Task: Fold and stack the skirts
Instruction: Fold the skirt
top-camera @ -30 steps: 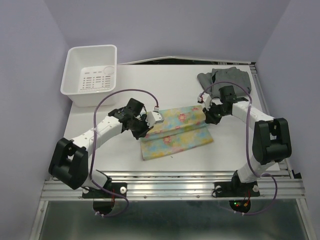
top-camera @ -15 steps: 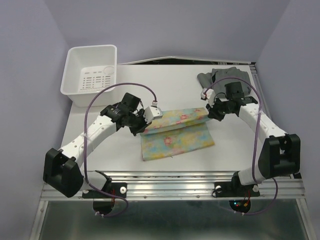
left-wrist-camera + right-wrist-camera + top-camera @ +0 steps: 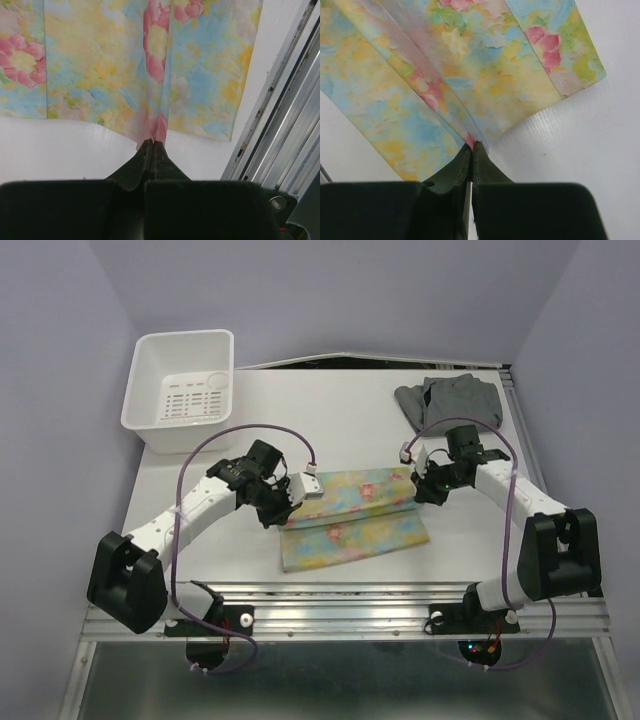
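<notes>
your left tool (image 3: 152, 144) is pinched together on a fold at the left edge of the flowered skirt (image 3: 355, 515). your right tool (image 3: 471, 146) is clamped the same way on its right edge. the cloth runs between the two tools, with the rest spread flat on the bench (image 3: 330, 430) toward the front rail. the grey skirt (image 3: 452, 400) lies bunched at the far right corner, well apart. the white bin (image 3: 185, 380) sits at the far left corner.

The floral skirt (image 3: 100, 60) runs off the top edge in the 2 wrist views.
</notes>
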`<control>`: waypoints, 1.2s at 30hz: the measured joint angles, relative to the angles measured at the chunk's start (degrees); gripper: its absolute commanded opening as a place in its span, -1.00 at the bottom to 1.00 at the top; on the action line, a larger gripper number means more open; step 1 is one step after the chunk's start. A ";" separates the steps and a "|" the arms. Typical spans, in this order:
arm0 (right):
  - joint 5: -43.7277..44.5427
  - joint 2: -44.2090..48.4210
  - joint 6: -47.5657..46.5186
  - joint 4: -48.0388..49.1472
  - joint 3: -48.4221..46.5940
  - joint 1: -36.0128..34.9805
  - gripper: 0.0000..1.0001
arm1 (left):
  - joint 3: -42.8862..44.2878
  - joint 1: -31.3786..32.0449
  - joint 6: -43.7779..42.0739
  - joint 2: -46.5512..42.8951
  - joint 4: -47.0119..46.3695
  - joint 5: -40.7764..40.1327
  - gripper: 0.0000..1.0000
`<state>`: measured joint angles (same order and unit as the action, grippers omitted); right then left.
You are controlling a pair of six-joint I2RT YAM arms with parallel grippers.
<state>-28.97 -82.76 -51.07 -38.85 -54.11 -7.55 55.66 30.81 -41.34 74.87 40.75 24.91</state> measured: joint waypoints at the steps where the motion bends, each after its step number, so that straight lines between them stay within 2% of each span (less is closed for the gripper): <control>1: -0.48 0.00 -0.02 0.02 0.31 -0.04 -0.76 | -0.66 0.00 -0.02 0.22 -0.33 0.02 -0.95; 2: -0.68 0.00 0.00 -0.09 0.39 -0.04 -0.66 | -1.46 0.00 -0.07 0.55 -0.76 0.02 -0.78; 3: -1.25 0.00 -0.15 -0.35 0.61 -0.04 -0.39 | -1.81 0.02 -0.13 0.70 -0.92 0.02 -0.41; 6: -1.01 0.22 -0.52 -1.64 0.61 -0.02 0.04 | -2.84 0.55 -0.70 0.70 -0.59 -0.59 -0.06; 9: -1.25 1.09 0.17 -3.23 0.55 0.44 0.21 | -2.97 0.76 -1.09 -0.20 0.52 -0.26 0.07; 14: -4.24 4.04 6.51 -6.51 -2.51 0.42 0.17 | -1.70 1.38 -1.73 -4.44 2.91 2.60 0.08; 19: -9.64 3.15 15.19 -6.56 -7.37 0.42 0.05 | 1.73 1.40 0.96 -3.85 0.48 3.89 0.03; 24: -11.04 -3.06 21.35 -5.62 -7.80 -0.72 -0.09 | 4.09 1.40 6.05 3.56 -5.51 1.62 -0.03; 30: -7.23 -11.47 27.19 -1.31 -7.37 -4.85 -0.24 | 5.07 1.40 12.98 13.75 -11.34 -2.08 -0.09; 36: -3.41 -20.76 31.19 3.28 -8.90 -5.11 -0.30 | 5.05 1.40 17.33 15.15 -14.49 -4.20 -0.08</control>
<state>-32.38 -103.53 -19.88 -35.57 -63.00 -12.67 60.71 32.21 -24.01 90.02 26.26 20.71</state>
